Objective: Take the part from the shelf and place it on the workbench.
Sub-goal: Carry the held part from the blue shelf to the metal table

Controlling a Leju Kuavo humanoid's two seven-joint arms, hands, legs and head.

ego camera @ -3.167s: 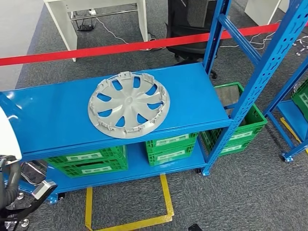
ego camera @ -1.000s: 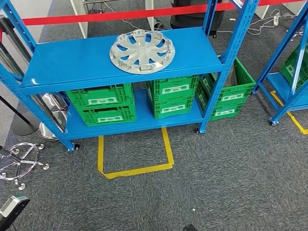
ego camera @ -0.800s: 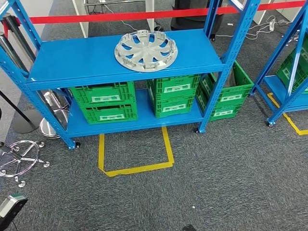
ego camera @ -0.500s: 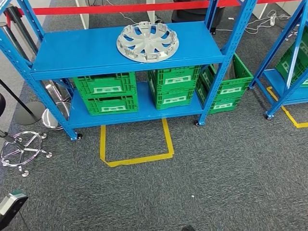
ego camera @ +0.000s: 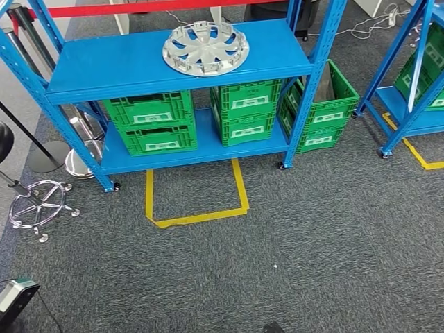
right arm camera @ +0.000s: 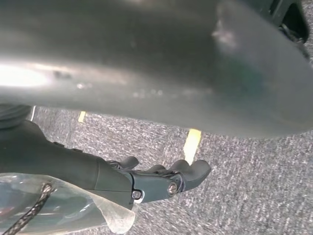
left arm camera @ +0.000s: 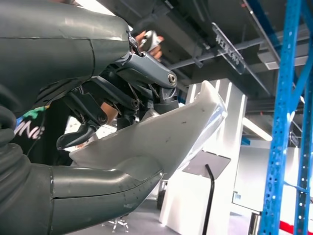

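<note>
My left hand [left arm camera: 122, 105] appears in the left wrist view with its dark fingers [left arm camera: 147, 73] closed on the part, a pale, glossy curved cover. My right hand [right arm camera: 155, 181] appears in the right wrist view above grey carpet, its dark fingers [right arm camera: 191, 171] lying loosely apart and gripping nothing.

In the head view, a round silver plastic wheel cover with curved spokes [ego camera: 205, 47], lies flat on the top board of the blue steel shelf rack [ego camera: 105, 66], right of the board's middle and apart from both hands.

On the lower board stand two stacks of green slotted plastic crates [ego camera: 152, 123], side by side. A further green crate [ego camera: 327, 111] sits on the floor just beyond the rack's right upright.

On the grey carpet [ego camera: 314, 243] in front of the rack, yellow tape [ego camera: 196, 217] marks three sides of a rectangle, open toward the rack.

Left of the rack stands a chrome stool base on castors [ego camera: 39, 208]. A red barrier band [ego camera: 115, 8] runs behind the rack. A second blue rack [ego camera: 413, 90] stands at the right edge.
</note>
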